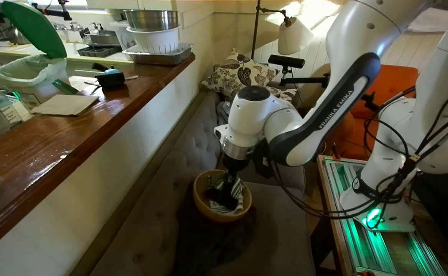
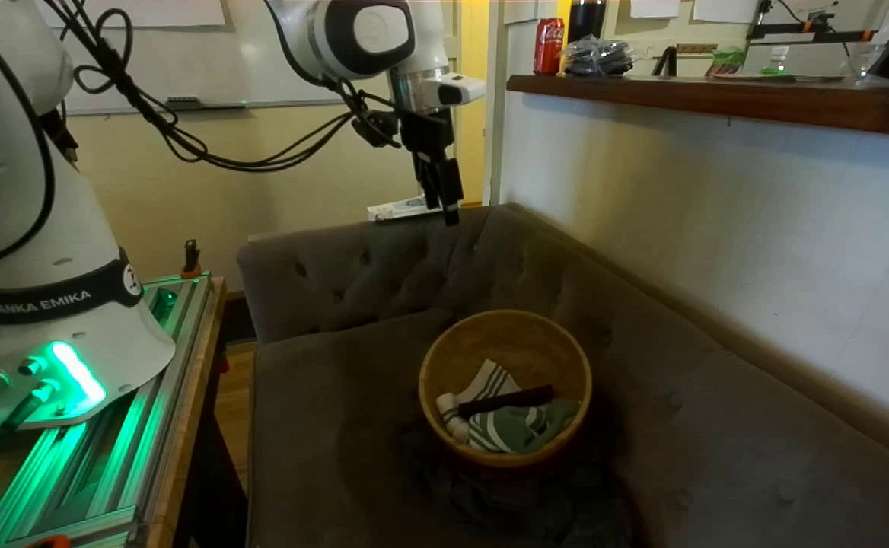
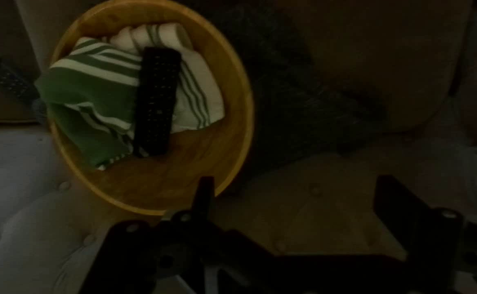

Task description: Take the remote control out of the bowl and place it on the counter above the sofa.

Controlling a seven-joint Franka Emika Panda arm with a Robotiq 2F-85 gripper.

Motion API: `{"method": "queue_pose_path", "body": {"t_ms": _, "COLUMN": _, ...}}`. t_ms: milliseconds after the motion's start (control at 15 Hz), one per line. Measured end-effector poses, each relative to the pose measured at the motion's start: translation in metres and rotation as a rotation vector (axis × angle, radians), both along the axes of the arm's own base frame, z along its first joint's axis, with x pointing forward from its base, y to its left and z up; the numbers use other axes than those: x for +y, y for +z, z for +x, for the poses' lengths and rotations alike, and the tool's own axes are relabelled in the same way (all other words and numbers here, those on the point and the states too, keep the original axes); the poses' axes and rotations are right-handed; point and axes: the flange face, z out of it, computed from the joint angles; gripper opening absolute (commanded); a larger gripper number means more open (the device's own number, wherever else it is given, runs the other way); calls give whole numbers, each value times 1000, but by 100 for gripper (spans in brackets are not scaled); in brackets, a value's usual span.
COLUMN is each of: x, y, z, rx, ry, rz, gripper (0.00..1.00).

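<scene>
Remote control lies in the bowl, well below the gripper, whose jaws gape wide, holding nothing.

slim black remote control in the upright brown bowl on the sofa

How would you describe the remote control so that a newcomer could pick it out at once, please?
Find the tufted sofa, then the round brown bowl that stands there. Inside lies green-and-white striped cloth, with the remote control across it. The remote control is a slim, straight-edged black bar dotted with small pale marks, unlike the soft, rumpled cloth.
</scene>
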Motion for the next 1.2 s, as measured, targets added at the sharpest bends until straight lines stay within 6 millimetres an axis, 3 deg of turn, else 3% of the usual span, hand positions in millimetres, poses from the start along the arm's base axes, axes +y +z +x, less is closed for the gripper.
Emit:
{"method": "queue_pose_path", "body": {"t_ms": 200, "x": -15, "y": -4, "z": 24, "rx": 34, "ry": -29, "rz": -57, "gripper": 100}}
{"method": "queue_pose_path", "body": {"t_ms": 400, "x": -17, "y": -13, "z": 28, "rx": 99, "ry": -80, "rz": -68, "gripper": 100}}
{"method": "queue_pose_path", "body": {"t_ms": 533, "x": -40, "y": -28, "z": 39, "rx": 164, "ry": -166, "rz": -111, "gripper": 100}}
{"method": "queue_pose_path", "body": {"t_ms": 733, "x": -72, "y": -62, "z": 60, "rx": 278, "ry": -258, "rz": -151, "gripper": 100}}
{"method": "queue_pose_path", "body": {"t_ms": 1000, "x": -75, "y": -119, "z": 77, "rx": 443, "ry": -147, "rz": -77, "gripper": 100}}
{"method": "queue_pose_path", "body": {"t_ms": 1200, "x": -90, "y": -156, "z": 83, "rx": 569, "ry": -125, "rz": -23, "gripper": 100}}
